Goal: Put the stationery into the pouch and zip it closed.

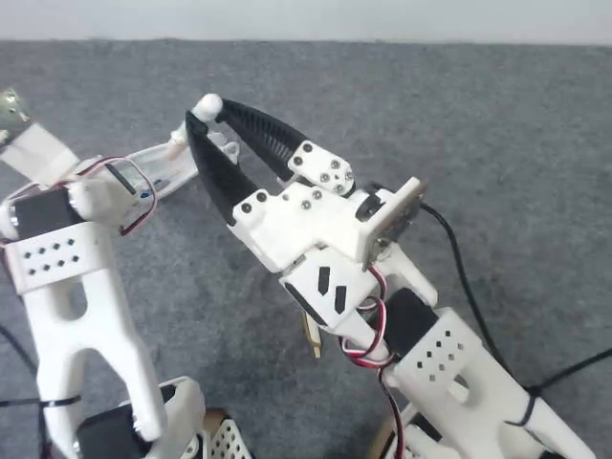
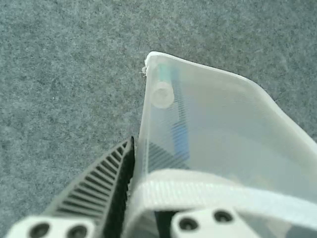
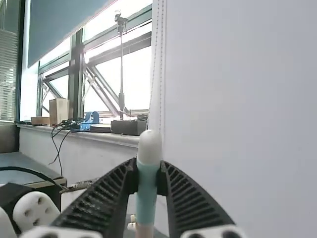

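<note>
Gripping pen (image 3: 148, 153) with right hand (image 3: 148, 167), beside pouch (image 2: 223, 139); pinching pouch edge with left hand (image 2: 143, 191), above grey surface (image 2: 59, 74).

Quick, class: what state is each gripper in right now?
Left gripper: closed on the pouch.
Right gripper: closed on the pen.

Grey carpet (image 1: 497, 124); bright windows (image 3: 106, 74)
</note>
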